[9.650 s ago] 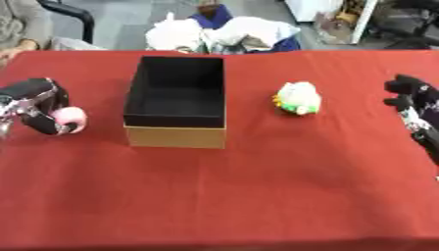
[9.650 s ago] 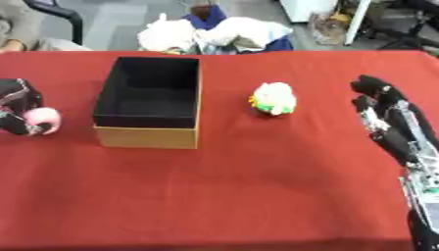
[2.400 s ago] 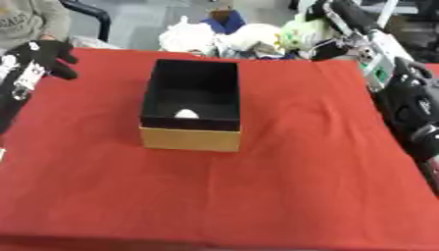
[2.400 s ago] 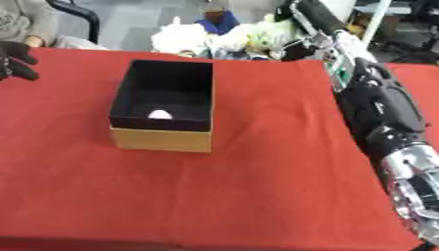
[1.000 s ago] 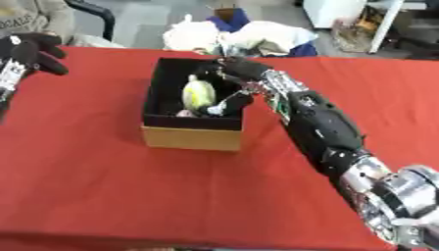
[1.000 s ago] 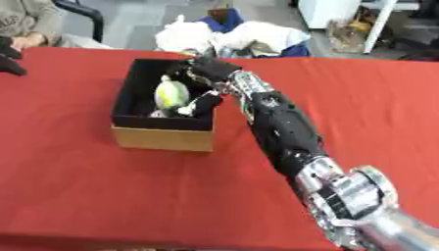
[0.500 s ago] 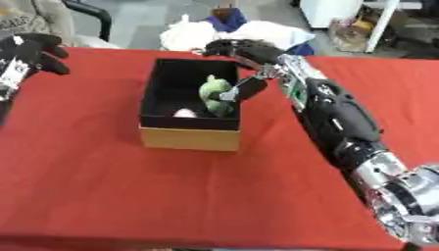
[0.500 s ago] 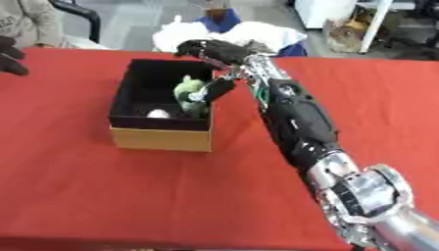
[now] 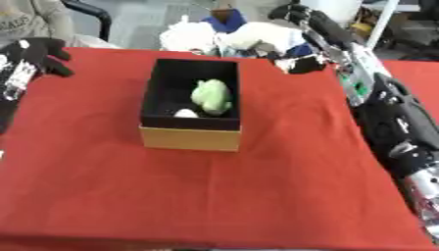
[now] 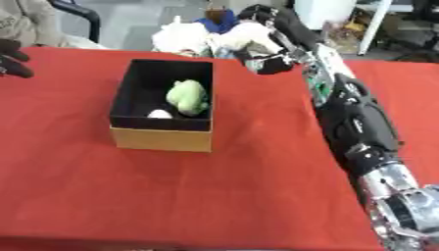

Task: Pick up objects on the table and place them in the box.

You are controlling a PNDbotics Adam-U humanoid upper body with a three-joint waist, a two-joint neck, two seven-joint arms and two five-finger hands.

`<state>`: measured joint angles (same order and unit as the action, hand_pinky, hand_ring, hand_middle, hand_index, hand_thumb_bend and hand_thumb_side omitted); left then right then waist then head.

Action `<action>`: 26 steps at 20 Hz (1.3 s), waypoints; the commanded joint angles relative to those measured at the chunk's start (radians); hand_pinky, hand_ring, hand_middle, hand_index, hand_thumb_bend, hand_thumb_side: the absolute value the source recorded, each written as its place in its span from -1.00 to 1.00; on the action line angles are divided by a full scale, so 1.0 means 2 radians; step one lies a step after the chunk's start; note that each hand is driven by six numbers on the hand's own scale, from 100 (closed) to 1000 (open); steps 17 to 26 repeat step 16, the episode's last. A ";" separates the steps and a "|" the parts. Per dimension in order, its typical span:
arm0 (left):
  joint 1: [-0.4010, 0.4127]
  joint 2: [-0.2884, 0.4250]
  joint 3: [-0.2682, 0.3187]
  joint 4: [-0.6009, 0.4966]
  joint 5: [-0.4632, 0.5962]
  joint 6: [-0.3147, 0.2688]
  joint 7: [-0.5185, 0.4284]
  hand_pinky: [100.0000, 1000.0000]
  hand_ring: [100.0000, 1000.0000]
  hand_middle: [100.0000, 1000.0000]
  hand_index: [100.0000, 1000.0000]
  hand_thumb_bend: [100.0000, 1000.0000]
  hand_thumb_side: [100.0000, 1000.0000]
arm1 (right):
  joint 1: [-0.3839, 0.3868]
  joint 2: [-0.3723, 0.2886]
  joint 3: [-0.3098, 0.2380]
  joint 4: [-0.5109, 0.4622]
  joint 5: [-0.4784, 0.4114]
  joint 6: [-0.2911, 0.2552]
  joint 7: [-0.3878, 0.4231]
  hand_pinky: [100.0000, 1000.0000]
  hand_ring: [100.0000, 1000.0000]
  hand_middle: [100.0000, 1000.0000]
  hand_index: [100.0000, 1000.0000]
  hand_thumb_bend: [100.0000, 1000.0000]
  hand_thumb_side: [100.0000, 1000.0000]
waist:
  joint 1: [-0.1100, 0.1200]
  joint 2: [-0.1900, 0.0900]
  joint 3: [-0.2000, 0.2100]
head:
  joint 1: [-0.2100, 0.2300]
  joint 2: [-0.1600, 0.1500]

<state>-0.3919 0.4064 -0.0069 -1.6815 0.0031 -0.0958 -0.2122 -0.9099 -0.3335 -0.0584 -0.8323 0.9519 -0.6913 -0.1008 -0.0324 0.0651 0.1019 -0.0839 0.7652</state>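
Box (image 9: 189,138): it sits open-topped on the red table (image 9: 257,186), left of centre, tan outside and black inside. You have it within reach of both arms, which I judge suits drops from either side.
Green toy (image 9: 212,96): it lies inside the box toward the right wall, soft and rounded, pale green, resting on the floor of the box and free of any hand.
Pale object (image 9: 185,113): a small whitish round thing sits in the box just beside the green toy, at the near wall; you cannot make out more of it.
Right hand (image 9: 302,63): your arm reaches along the right side to the far table edge, past the box's far right corner. The hand holds nothing; whether its fingers are curled or straight, you cannot tell.
Left hand (image 9: 43,51): it sits at the left edge, fingers relaxed and spread, empty, well apart from the box.
Task standing: no loose object shows on the cloth, so I judge the picking done or nearly so.
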 commanded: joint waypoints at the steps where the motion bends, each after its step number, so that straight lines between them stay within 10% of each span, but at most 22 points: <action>1: -0.001 0.017 0.012 -0.003 -0.002 0.000 0.010 0.27 0.09 0.16 0.51 -0.68 0.61 | 0.017 -0.036 -0.009 -0.049 -0.030 0.005 -0.028 0.50 0.72 0.56 0.71 -0.71 -0.67 | 0.003 -0.005 -0.004 | 0.007 0.002; 16: 0.021 0.021 0.030 0.006 -0.005 0.003 0.041 0.26 0.07 0.14 0.50 -0.69 0.63 | 0.217 -0.053 -0.041 -0.207 -0.154 0.109 -0.107 0.44 0.65 0.44 0.65 -1.00 -0.09 | 0.002 0.002 -0.023 | 0.022 0.002; 26: 0.021 0.021 0.030 0.006 -0.005 0.003 0.041 0.26 0.07 0.14 0.50 -0.69 0.63 | 0.217 -0.053 -0.041 -0.207 -0.154 0.109 -0.107 0.44 0.65 0.44 0.65 -1.00 -0.09 | 0.002 0.002 -0.023 | 0.022 0.002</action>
